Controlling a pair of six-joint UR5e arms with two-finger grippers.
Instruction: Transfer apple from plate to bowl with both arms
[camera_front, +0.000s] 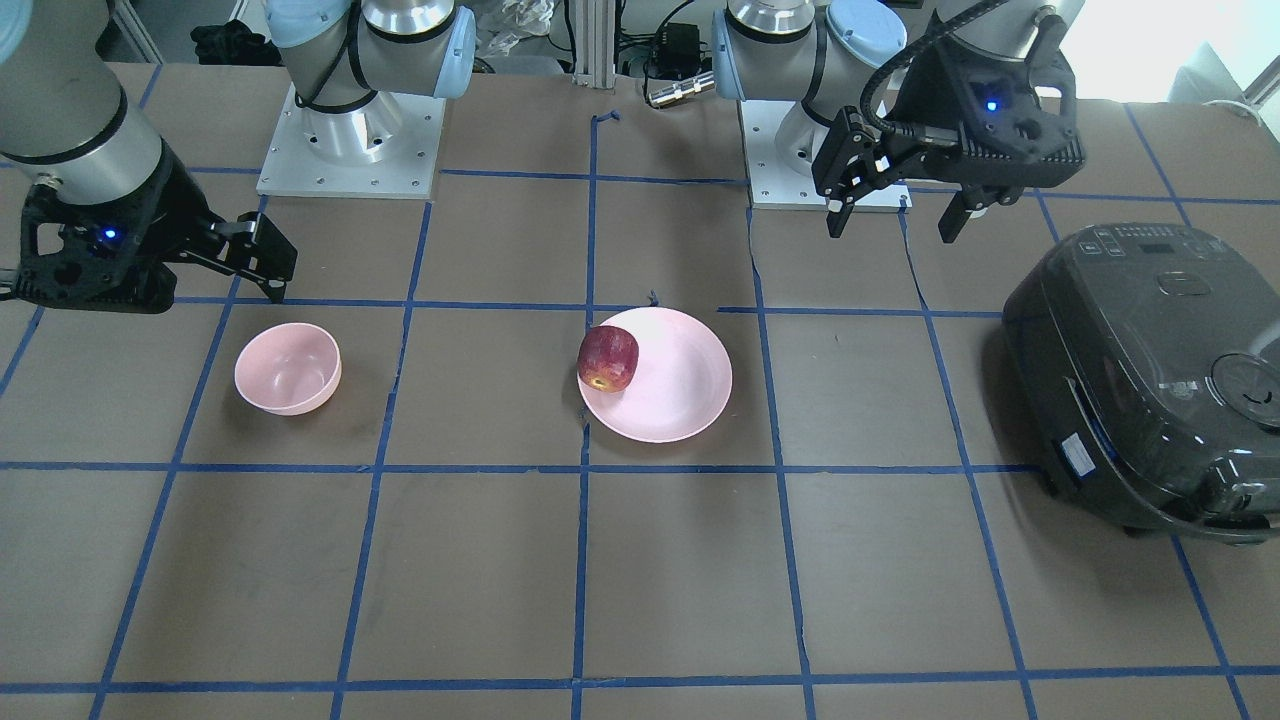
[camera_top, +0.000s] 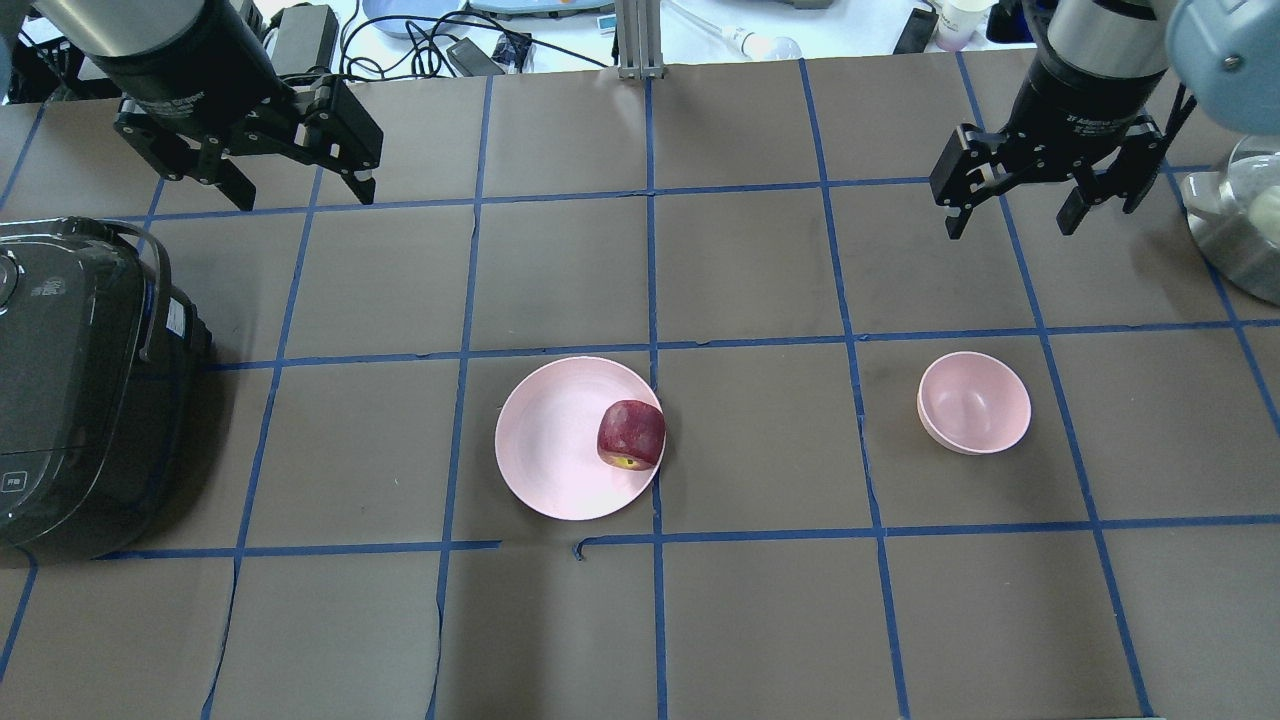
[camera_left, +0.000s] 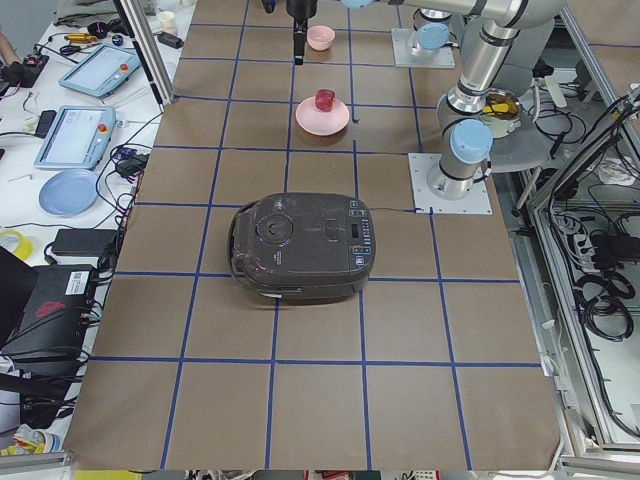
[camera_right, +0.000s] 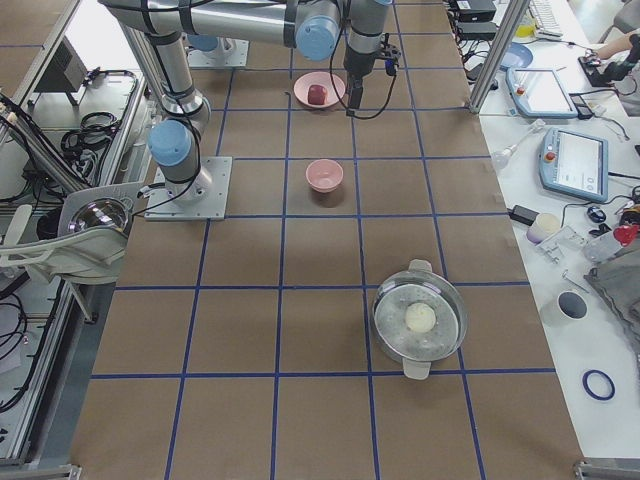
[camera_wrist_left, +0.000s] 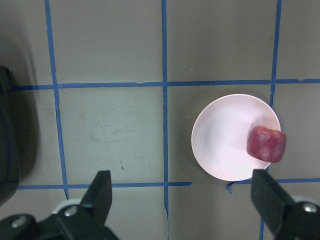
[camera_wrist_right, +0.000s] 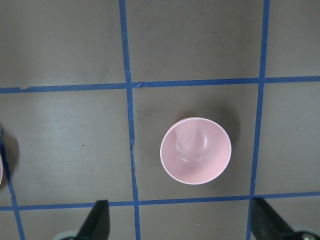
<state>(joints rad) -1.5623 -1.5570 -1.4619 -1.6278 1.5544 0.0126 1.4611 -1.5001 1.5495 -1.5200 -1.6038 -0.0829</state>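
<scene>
The dark red apple (camera_top: 632, 433) lies on its side at the right rim of the wide pink plate (camera_top: 560, 440), near the table's middle. The small pink bowl (camera_top: 975, 402) stands empty to the right. My left gripper (camera_top: 303, 195) hangs open and empty high over the far left of the table. Its wrist view shows the apple (camera_wrist_left: 266, 144) on the plate (camera_wrist_left: 222, 137) below, ahead of its right finger. My right gripper (camera_top: 1010, 222) is open and empty, high beyond the bowl. Its wrist view looks straight down on the bowl (camera_wrist_right: 196, 150).
A black rice cooker (camera_top: 80, 380) stands at the table's left end, below my left gripper in the overhead view. A steel pot (camera_top: 1240, 230) sits at the right edge near my right arm. Blue tape lines grid the brown table.
</scene>
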